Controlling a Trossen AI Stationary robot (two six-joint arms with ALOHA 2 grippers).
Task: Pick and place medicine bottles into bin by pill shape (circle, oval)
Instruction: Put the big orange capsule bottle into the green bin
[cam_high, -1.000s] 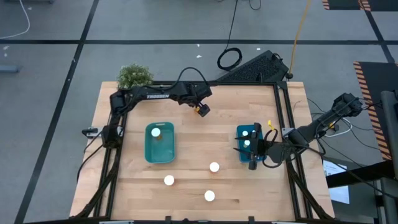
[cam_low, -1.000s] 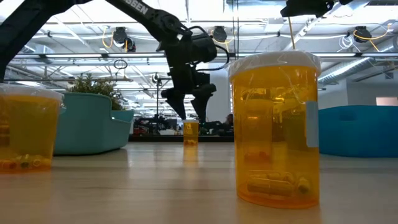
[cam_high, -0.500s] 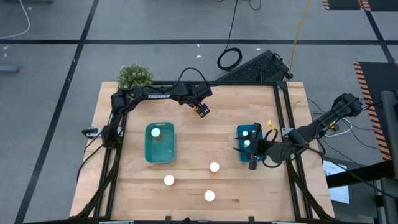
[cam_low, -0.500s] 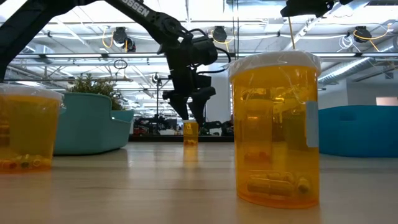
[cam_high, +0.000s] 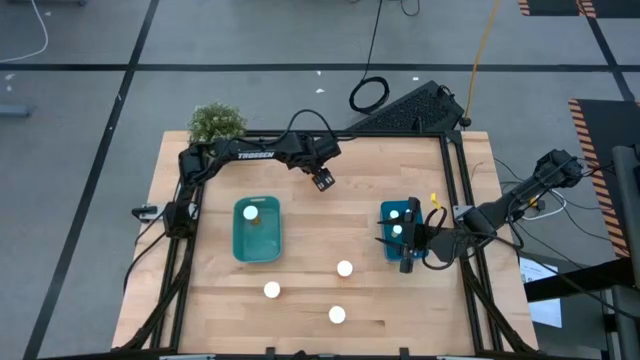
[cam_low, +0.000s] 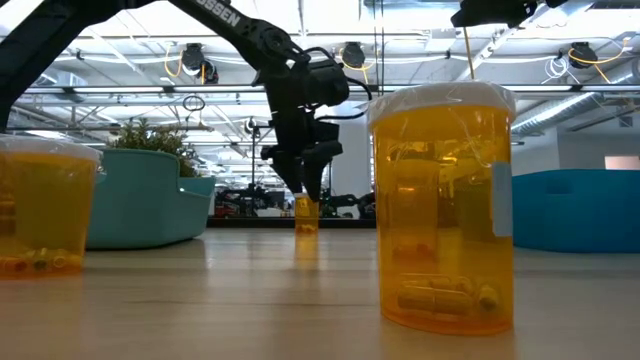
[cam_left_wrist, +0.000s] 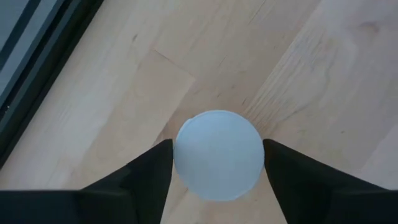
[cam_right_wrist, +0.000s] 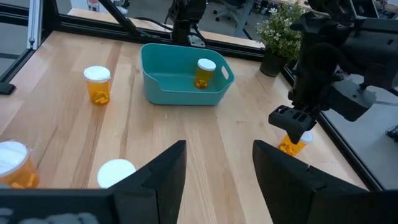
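**Left gripper closes in on the far bottle**

Lowered since the earlier frames, the left gripper (cam_high: 322, 180) now covers the small bottle at the table's far edge from above. Low view: its narrowed fingers straddle the small bottle (cam_low: 306, 213). Left wrist view: the white cap (cam_left_wrist: 218, 154) sits between both fingers (cam_left_wrist: 146, 180), seemingly touching; an off-centre squeeze could tip it. Right wrist view: the right gripper (cam_right_wrist: 214, 177), partly open, waits over its bin. Pill shape is unreadable.
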